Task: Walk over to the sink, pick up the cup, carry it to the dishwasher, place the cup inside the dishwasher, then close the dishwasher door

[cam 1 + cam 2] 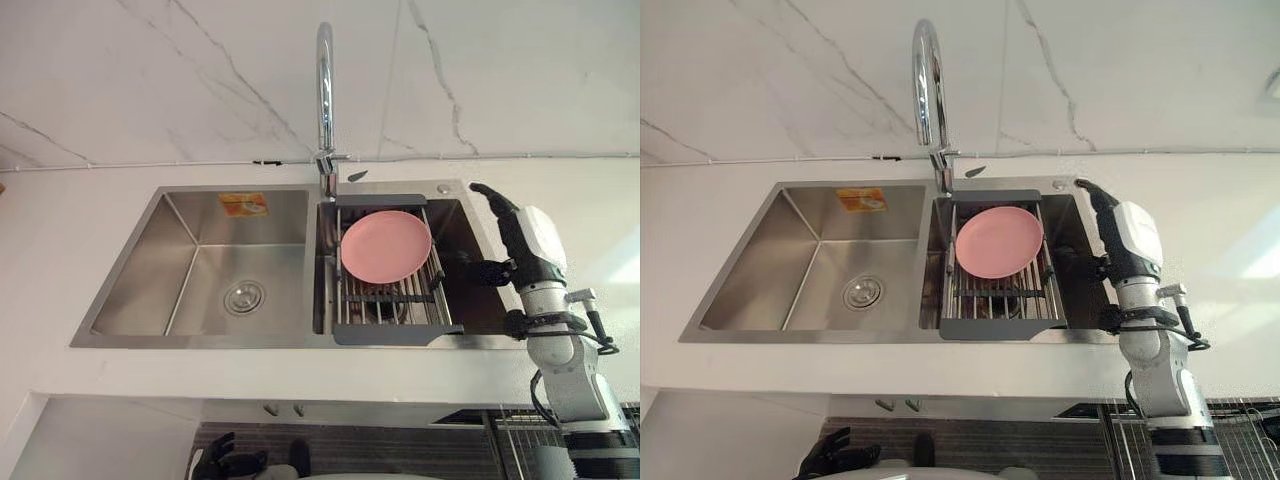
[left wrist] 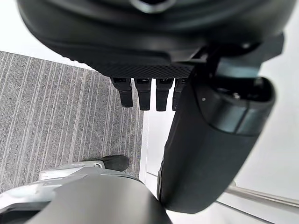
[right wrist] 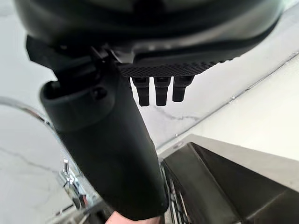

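Observation:
A steel double sink (image 1: 200, 343) is set into the white counter. Its left basin (image 1: 215, 290) has only a drain in it. Over the right basin lies a dark wire drying rack (image 1: 390, 335) with a pink plate (image 1: 385, 245) on it. My right hand (image 1: 520, 235) hovers above the right basin's right side, just beside the rack, open, with fingers straight and thumb (image 3: 107, 154) stretched out, holding nothing. My left hand (image 1: 225, 462) hangs low below the counter's front edge, open and empty, and its thumb (image 2: 210, 140) is extended.
A tall chrome faucet (image 1: 324, 100) rises behind the divider between the basins. A marble wall backs the counter. Below the counter at the right, a wire basket (image 1: 520, 430) juts out over the grey ribbed floor (image 2: 70, 116).

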`<state>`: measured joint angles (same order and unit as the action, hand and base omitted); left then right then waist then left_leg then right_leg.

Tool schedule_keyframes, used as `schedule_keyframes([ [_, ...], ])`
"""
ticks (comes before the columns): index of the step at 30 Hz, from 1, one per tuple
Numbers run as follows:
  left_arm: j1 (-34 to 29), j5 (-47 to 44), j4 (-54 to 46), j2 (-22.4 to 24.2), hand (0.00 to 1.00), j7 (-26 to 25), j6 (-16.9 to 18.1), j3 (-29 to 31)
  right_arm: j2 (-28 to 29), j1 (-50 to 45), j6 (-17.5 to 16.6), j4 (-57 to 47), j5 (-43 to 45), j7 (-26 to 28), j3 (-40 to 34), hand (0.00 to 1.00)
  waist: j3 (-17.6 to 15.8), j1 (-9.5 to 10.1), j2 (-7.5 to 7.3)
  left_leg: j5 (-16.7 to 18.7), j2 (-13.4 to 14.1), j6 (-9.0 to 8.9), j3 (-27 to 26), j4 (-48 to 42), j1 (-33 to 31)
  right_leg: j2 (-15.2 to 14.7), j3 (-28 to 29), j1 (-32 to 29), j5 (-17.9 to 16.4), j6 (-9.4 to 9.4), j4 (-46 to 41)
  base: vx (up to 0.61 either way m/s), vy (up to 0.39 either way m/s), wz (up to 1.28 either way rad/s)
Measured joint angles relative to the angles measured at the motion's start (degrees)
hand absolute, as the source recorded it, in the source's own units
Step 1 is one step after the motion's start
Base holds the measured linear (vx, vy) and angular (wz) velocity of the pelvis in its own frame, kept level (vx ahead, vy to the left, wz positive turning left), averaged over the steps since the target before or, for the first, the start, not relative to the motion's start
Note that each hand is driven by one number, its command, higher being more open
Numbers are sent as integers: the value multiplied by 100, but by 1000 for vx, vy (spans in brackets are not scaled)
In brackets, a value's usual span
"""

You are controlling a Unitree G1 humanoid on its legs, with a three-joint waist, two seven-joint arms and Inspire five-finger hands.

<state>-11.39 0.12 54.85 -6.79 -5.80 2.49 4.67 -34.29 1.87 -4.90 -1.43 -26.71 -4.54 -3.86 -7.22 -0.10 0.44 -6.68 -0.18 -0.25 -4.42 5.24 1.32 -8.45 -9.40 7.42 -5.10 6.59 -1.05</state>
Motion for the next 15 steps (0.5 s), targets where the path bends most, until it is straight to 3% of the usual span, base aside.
schedule_keyframes([
  [15,-8,167,-5,-21,90,91,114,-7,-846,687,-374,573,-636,348,1394,90,-95,-65,-25,-8,-40,11,65,-20,22,-33,-82,73,33,38,7,-2,-6,3],
])
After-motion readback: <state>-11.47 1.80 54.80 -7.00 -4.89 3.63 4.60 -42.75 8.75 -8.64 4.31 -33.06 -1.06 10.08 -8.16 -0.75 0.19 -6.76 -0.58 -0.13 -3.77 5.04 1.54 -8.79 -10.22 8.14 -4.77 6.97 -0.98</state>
